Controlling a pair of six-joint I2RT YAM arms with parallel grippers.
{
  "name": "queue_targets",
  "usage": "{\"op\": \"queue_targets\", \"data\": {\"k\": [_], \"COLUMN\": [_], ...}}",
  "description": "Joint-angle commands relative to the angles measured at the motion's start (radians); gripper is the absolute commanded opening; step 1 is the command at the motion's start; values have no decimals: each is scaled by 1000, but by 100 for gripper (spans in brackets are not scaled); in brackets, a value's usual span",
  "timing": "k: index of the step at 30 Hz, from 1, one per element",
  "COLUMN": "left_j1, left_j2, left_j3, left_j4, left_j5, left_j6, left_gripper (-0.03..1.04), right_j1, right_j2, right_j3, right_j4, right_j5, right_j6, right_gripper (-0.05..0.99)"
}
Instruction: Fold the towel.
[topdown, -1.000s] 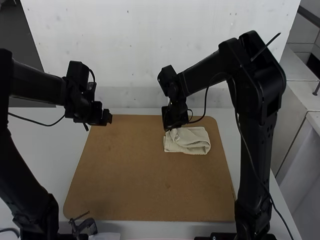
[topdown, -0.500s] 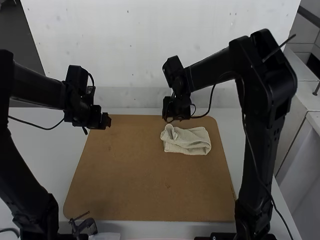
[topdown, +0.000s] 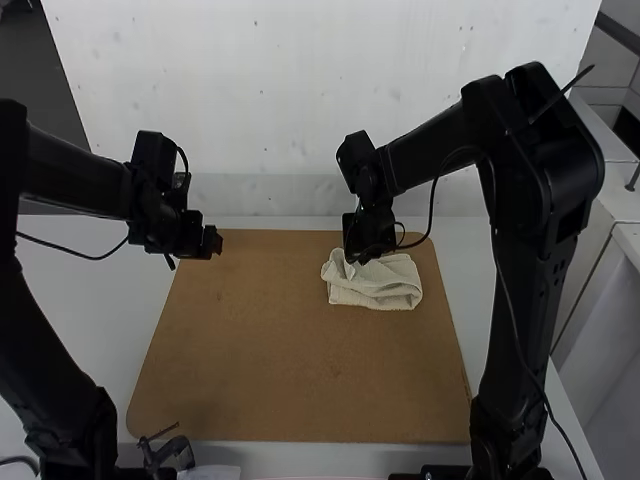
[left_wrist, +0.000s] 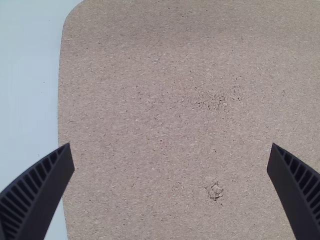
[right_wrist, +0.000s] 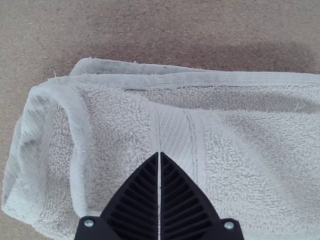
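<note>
The pale towel (topdown: 376, 281) lies at the back right of the brown board, folded into a small bundle with its left end curled up and loose. My right gripper (topdown: 358, 258) is at the towel's back edge. In the right wrist view the towel (right_wrist: 235, 165) spreads beneath the right gripper (right_wrist: 159, 154), whose two fingertips meet with no cloth visibly pinched between them. My left gripper (topdown: 214, 243) hangs over the board's back left corner. Seen from its own wrist, the left gripper (left_wrist: 171, 150) has its fingers wide apart over bare board.
The brown board (topdown: 250, 370) lies on a white table (topdown: 70, 270), against a pale wall. A small dark object (topdown: 168, 452) stands near the board's front left edge.
The right gripper first rose off the towel's left part, leaving a raised curl there, then moved right and came down again toward the cloth. The left arm has barely shifted.
</note>
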Motion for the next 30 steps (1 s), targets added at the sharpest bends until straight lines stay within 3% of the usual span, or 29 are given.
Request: {"op": "queue_targets", "data": {"k": [1, 12, 30], "left_j1": [-3, 10, 3], "left_j2": [-36, -46, -40], "left_j3": [-11, -20, -25], "left_j4": [8, 8, 30], "left_j5": [8, 8, 8], "left_j6": [8, 11, 13], "left_gripper": [101, 101, 101], "right_j1": [41, 139, 167], "right_j2": [20, 111, 92], "right_j3": [12, 72, 79], "right_j4": [17, 35, 61], "right_j5": [16, 22, 21], "right_j6": [-1, 47, 51], "right_gripper": [2, 2, 2]}}
